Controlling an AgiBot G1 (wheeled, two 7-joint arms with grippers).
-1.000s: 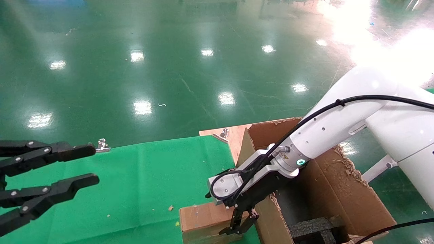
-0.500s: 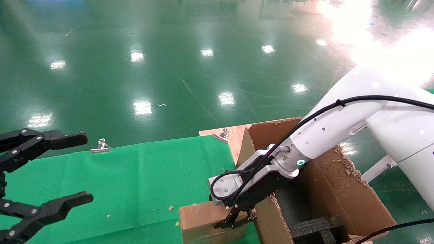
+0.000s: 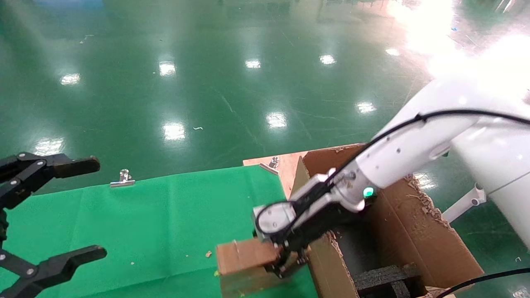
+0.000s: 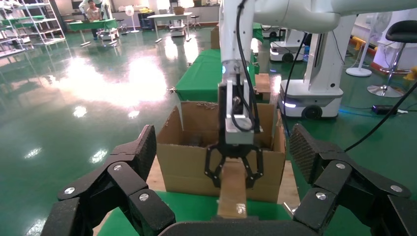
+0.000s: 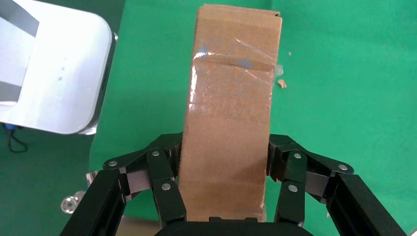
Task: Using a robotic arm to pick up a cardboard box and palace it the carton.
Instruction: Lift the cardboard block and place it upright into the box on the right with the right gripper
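Note:
The small brown taped cardboard box is between the black fingers of my right gripper, on the green cloth and next to the carton's near wall. In the right wrist view the box fills the space between the fingers of the right gripper. The large carton with torn flaps stands to the right, with black foam inside. My left gripper is open and empty at the far left. In its wrist view, the box is in front of the carton.
A green cloth covers the table. Metal clips sit at its far edge. A strip of bare wooden board shows beside the carton. Shiny green floor lies beyond. A white robot base stands behind the carton.
My right gripper is closing on the box. My left gripper has opened wider.

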